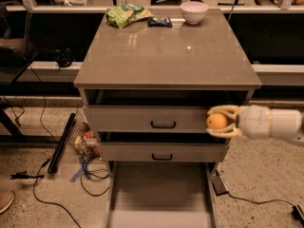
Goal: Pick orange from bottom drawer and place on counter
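Observation:
My gripper (pixel 219 121) comes in from the right and is shut on the orange (pixel 216 121), held between its pale fingers in front of the right end of the top drawer's face. The orange is below the counter's front edge. The bottom drawer (pixel 159 189) is pulled out toward me, and its flat floor shows nothing on it. The counter (pixel 166 56) is the glossy grey-brown top of the cabinet.
A white bowl (pixel 194 11), a green bag (pixel 127 14) and a dark packet (pixel 160 21) sit at the counter's far edge. Two upper drawers with dark handles (pixel 163 125) are nearly shut. Cables, a black bar (pixel 61 144) and clutter lie on the floor at left.

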